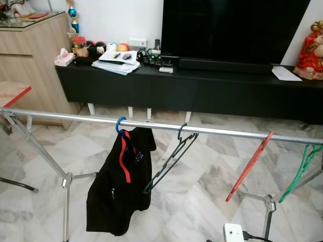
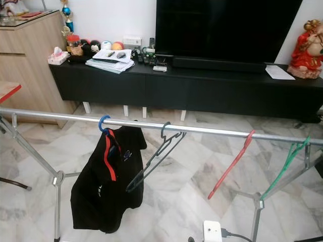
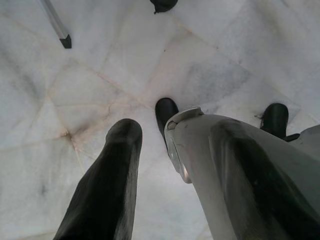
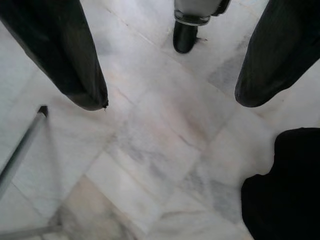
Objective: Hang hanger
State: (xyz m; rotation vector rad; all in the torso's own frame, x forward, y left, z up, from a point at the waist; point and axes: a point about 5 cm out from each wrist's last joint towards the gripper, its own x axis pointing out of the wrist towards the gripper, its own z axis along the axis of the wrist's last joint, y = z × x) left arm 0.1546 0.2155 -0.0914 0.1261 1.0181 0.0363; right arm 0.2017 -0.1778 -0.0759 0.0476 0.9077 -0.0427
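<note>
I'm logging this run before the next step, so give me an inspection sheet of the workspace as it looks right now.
Surface: pale marble floor; metal rail crosses the view on a folding stand.
Job's things: blue hanger carrying a black garment; bare black hanger, red hanger and green hanger all hooked on the rail.
Clutter: papers, tissue box and small items on the black TV console.
Grippers: left gripper and right gripper hang open over the floor, holding nothing.
Cables: one black cable at a white box.
Surroundings: dark TV, red figurine, wooden cabinet.
</note>
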